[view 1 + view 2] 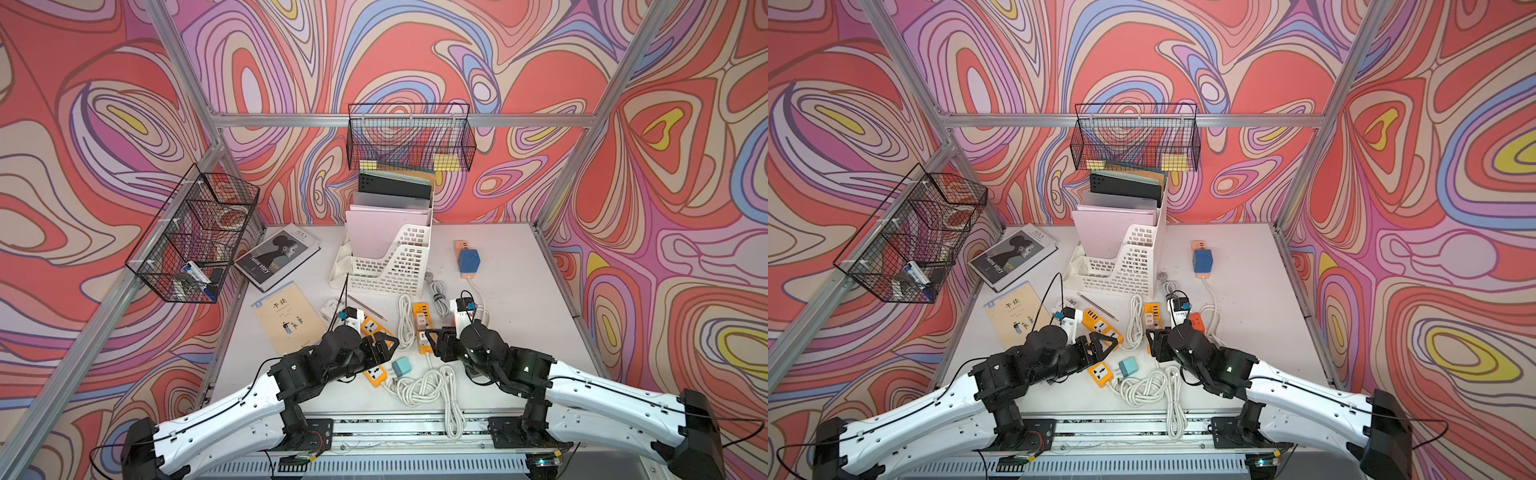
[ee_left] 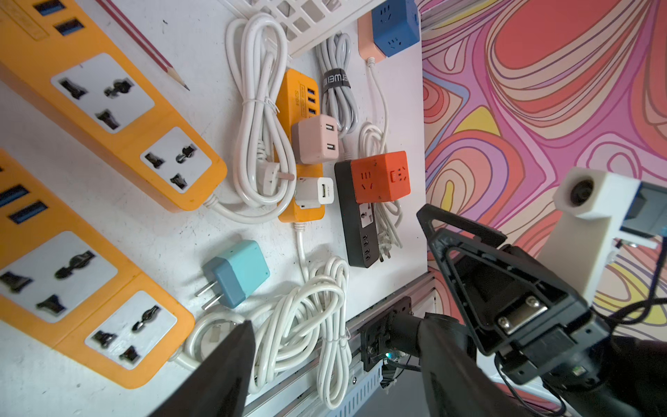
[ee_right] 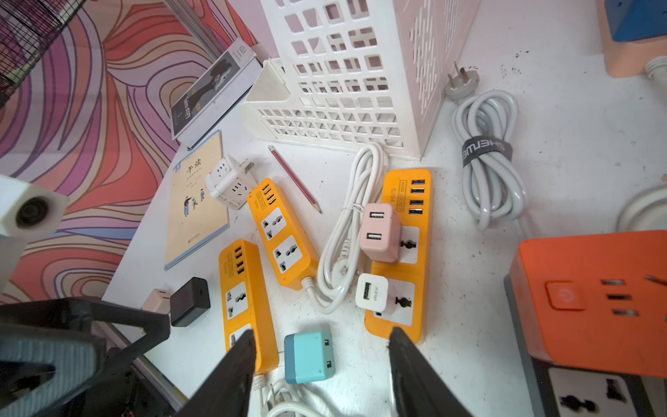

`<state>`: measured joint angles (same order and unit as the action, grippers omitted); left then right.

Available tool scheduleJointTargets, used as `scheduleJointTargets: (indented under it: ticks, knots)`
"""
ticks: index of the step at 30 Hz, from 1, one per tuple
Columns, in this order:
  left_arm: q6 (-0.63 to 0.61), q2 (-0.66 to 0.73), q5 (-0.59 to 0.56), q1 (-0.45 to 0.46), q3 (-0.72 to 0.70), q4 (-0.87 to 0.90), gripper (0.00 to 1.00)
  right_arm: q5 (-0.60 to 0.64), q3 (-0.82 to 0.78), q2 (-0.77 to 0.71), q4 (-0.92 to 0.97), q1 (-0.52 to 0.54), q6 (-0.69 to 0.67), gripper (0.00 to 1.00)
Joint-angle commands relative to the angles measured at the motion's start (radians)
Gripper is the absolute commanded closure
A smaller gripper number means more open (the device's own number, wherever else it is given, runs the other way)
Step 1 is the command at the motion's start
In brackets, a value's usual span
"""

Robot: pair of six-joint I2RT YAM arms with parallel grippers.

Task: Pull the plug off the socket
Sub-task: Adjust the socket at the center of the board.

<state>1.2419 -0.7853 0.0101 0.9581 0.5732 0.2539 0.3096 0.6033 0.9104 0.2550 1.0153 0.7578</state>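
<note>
Found teal plug [image 3: 308, 357] lying loose on tabletop [image 3: 469, 289], prongs bare; judged pulled. Saw pink charger [image 3: 379, 233], white charger [image 3: 371, 292] seated in orange strip [image 3: 395, 196], perhaps remaining. Noted left gripper [image 2: 335, 321], right gripper [image 3: 321, 334] spread, empty.

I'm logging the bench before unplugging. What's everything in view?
power strips: three, orange, on table
pink charger: one, pink, plugged into a strip
white charger: one, white, same strip
teal charger: one, teal, loose
black charger: one, black, table edge
red cube socket: one, red, on black strip
blue cube socket: one, blue, on peach strip
white adapter: one, white, beside booklet
cables: several, white, grey, coiled
file rack: one, white, rear
pencil: one, red, near rack
books: two, grey, tan, table's left
wire baskets: two, black, on frame
left tool: one, black, open
right tool: one, black, open
</note>
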Motion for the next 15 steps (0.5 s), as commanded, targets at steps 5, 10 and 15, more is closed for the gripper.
scheduleJointTargets:
  ticks: [5,10,15]
  knots:
    - [-0.145,0.054,-0.085,-0.007,0.012,0.03,0.15,-0.081,0.022,0.029,0.003,-0.029,0.117,0.41]
    - [-0.303,0.088,-0.045,-0.055,0.02,0.087,0.01,-0.108,0.103,0.139,0.022,-0.03,0.114,0.42]
    - [-0.288,0.133,0.099,-0.159,-0.024,0.071,0.01,-0.15,0.216,0.252,0.076,-0.03,0.129,0.42]
